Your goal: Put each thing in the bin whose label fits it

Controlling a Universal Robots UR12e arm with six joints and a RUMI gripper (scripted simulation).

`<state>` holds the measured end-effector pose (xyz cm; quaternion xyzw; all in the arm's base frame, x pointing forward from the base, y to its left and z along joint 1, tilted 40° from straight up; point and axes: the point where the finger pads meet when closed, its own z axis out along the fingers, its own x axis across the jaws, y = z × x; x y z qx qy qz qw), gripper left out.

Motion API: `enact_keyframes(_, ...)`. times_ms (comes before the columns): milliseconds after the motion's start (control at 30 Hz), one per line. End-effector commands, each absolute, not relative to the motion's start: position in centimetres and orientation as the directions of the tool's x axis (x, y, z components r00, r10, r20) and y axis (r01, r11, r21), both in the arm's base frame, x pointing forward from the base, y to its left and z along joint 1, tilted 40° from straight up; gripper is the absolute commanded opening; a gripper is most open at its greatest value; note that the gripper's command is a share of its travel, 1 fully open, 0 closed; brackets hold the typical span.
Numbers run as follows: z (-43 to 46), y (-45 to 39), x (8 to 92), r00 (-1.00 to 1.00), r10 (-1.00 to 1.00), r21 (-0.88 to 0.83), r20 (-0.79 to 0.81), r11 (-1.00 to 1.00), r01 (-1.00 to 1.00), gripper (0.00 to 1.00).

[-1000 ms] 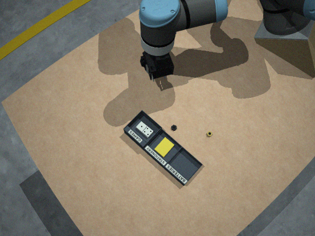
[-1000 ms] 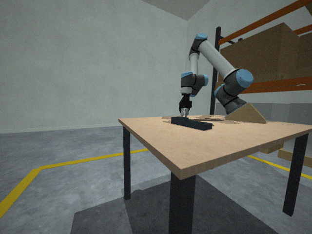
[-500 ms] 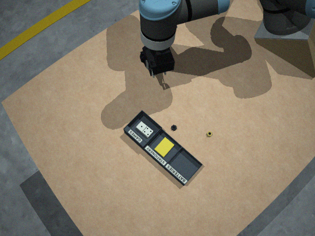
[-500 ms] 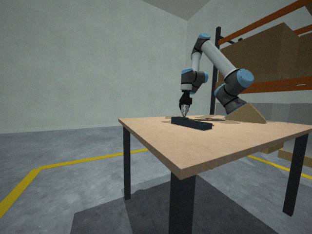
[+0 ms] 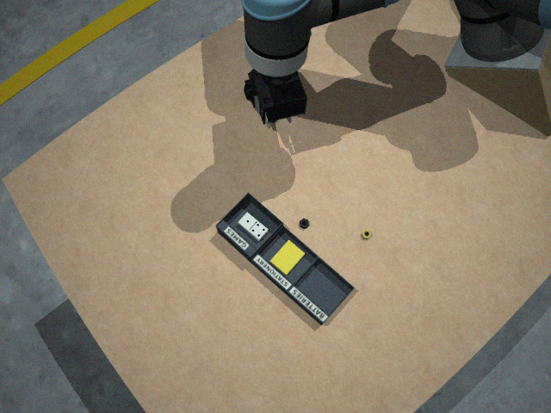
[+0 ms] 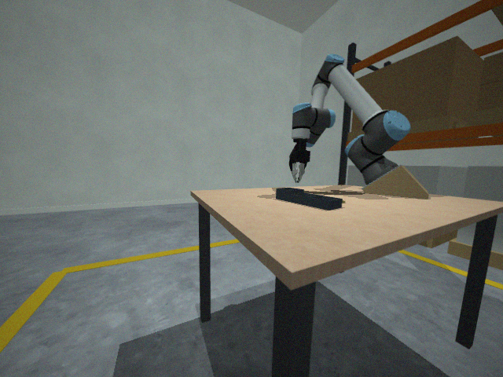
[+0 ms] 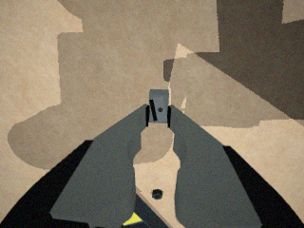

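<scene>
Wrist view: the gripper [image 5: 279, 123] [image 6: 297, 181] [image 7: 159, 106] pinches a grey sharpener [image 7: 160, 101] (dark slit, round dark spot).

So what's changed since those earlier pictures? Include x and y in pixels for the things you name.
The gripper [image 5: 279, 123] [image 6: 297, 181] [image 7: 159, 106] has risen. It holds a small grey block [image 7: 159, 96]; the earlier views don't show when it was gripped. The domino [image 5: 253, 225], yellow pad [image 5: 287, 257], both nuts [image 5: 304, 223] [image 5: 366, 234] and bins [image 5: 255, 255] [image 6: 308, 199] stayed put.
</scene>
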<state>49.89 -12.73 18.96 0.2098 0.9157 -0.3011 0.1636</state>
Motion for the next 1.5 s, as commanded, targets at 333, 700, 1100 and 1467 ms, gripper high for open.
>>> enact_keyframes(333, 19.4, -12.4, 49.8, -0.858, 0.286, -0.483, -0.426, 0.731, 0.483, 0.0)
enact_keyframes(700, 18.6, -10.6, 51.3, -0.937, 0.135, -0.558, -0.322, 0.773, 0.303, 0.0)
enact_keyframes(1100, 15.8, -5.8, 55.8, -0.985, -0.125, -0.632, -0.122, 0.775, -0.02, 0.0)
enact_keyframes(1467, 13.6, -2.2, 59.2, -0.985, -0.125, -0.632, -0.122, 0.775, -0.02, 0.0)
